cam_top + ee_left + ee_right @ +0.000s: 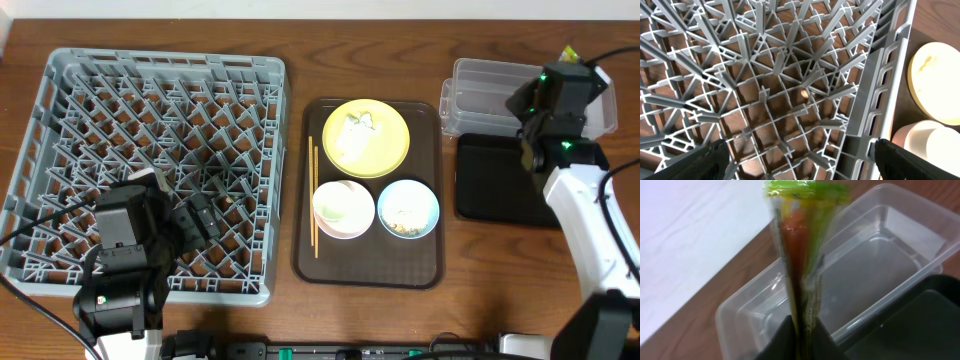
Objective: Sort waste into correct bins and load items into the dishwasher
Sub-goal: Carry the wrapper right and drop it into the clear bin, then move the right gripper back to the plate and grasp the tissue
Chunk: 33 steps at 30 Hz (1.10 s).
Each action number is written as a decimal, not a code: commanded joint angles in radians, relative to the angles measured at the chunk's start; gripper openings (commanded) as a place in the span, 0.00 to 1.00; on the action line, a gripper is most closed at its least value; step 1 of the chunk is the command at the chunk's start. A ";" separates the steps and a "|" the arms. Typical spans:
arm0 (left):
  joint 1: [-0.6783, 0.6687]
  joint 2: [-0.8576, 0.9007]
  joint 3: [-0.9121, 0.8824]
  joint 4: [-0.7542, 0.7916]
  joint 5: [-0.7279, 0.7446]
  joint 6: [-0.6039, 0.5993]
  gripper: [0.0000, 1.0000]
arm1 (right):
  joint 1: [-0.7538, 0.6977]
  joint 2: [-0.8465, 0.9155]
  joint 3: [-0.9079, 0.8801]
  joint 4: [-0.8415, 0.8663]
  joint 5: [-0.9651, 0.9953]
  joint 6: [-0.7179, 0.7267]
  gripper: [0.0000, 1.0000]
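Note:
My right gripper (802,325) is shut on the thin green-yellow wrapper (800,240) and holds it upright above the clear plastic tub (875,260), next to the black tray (495,180). In the overhead view the right gripper (560,85) hangs over the tub (480,95). My left gripper (800,160) is open and empty over the grey dish rack (160,150), near its right wall. The yellow plate (366,137) bears a crumpled white tissue (360,122). The white bowl (343,208), the light blue bowl (408,209) with rice and crumbs, and the chopsticks (313,195) lie on the brown tray.
The brown serving tray (430,270) lies between the rack and the bins. The yellow plate (935,80) and white bowl (930,145) show at the right edge of the left wrist view. Cables run at the table's right and front edges.

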 commanded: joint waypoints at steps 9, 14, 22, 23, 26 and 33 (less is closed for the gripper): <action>-0.006 -0.002 0.018 -0.001 -0.002 -0.001 0.95 | -0.038 0.091 0.001 0.147 -0.140 0.004 0.56; -0.006 -0.002 0.018 -0.001 -0.002 -0.001 0.95 | -0.037 0.091 0.001 0.153 -0.219 -0.054 0.63; -0.006 -0.002 0.018 -0.001 -0.002 -0.001 0.95 | 0.059 0.091 0.001 0.109 -0.626 -0.289 0.60; -0.006 -0.002 0.018 -0.001 -0.002 -0.001 0.95 | 0.082 0.091 0.001 0.093 -0.631 -0.316 0.61; -0.006 -0.002 0.018 -0.005 -0.002 -0.001 0.95 | 0.163 0.091 0.001 0.065 -0.619 -0.398 0.72; -0.006 -0.002 0.018 -0.008 -0.002 -0.001 0.95 | 0.376 0.095 0.001 0.073 -0.462 -0.529 0.99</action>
